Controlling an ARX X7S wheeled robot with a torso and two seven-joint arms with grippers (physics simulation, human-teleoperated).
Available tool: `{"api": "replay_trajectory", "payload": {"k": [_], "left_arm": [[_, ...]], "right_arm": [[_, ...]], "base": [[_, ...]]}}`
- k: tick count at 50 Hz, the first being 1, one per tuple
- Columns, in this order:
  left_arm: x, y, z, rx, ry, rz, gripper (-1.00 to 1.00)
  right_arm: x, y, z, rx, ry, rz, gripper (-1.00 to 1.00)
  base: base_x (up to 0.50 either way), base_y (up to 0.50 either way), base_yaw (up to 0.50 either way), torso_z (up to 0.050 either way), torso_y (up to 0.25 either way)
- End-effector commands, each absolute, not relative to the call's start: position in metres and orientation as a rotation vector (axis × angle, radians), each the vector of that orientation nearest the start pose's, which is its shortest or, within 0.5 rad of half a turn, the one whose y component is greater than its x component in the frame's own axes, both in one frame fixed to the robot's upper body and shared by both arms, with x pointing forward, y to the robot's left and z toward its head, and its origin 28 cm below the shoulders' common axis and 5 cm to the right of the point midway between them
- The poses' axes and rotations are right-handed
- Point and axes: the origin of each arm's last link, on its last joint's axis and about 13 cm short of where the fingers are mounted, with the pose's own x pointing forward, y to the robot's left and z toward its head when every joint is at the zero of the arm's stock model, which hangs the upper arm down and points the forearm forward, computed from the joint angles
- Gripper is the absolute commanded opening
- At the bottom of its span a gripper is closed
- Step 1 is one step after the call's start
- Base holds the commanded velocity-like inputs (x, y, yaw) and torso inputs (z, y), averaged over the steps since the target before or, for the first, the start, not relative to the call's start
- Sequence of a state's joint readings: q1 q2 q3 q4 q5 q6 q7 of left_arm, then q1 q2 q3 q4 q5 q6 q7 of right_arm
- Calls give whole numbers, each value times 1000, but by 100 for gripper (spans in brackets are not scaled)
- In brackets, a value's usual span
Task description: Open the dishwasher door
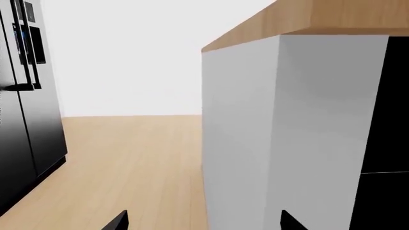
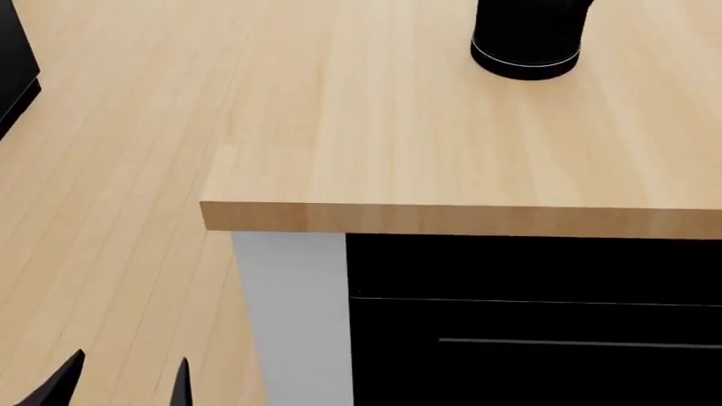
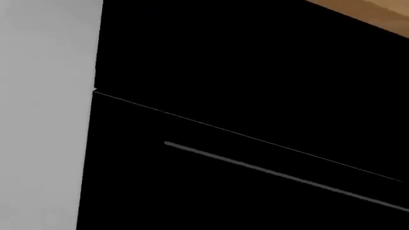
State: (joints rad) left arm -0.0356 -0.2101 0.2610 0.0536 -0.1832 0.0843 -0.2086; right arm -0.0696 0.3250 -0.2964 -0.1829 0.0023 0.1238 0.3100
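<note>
Dishwasher door [image 2: 542,355]: you have it low and right of centre in the head view, a glossy black panel set under the wooden countertop [image 2: 429,144], shut flush with a narrow black strip [image 2: 530,266] above it. Its thin grey bar handle [image 2: 576,344] runs level across the panel; your right wrist view shows the same handle [image 3: 281,175] close up, crossing the black front on a slant.

White end panel [image 2: 291,313]: it borders the door on its left side, and fills much of your left wrist view [image 1: 255,143].

Black kettle [image 2: 528,38]: it stands on the countertop, well back from the front edge.

Tall silver-grey appliance [image 1: 28,105]: it stands across the wooden floor [image 1: 128,163], seen from your left wrist.

Left gripper [image 2: 118,381]: your two dark fingertips [image 2: 62,382] show at the lower left of the head view, spread apart with nothing between them, over the floor and clear of the door.

Right gripper: it does not show in any view, so you cannot tell how its jaws stand.
</note>
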Motion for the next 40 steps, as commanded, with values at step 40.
{"api": "replay_trajectory", "payload": {"k": [40], "left_arm": [[216, 200, 34, 13, -131, -51, 100]], "right_arm": [[210, -175, 33, -1308, 91, 0, 100]], "base": [[0, 0, 0, 0, 0]]}}
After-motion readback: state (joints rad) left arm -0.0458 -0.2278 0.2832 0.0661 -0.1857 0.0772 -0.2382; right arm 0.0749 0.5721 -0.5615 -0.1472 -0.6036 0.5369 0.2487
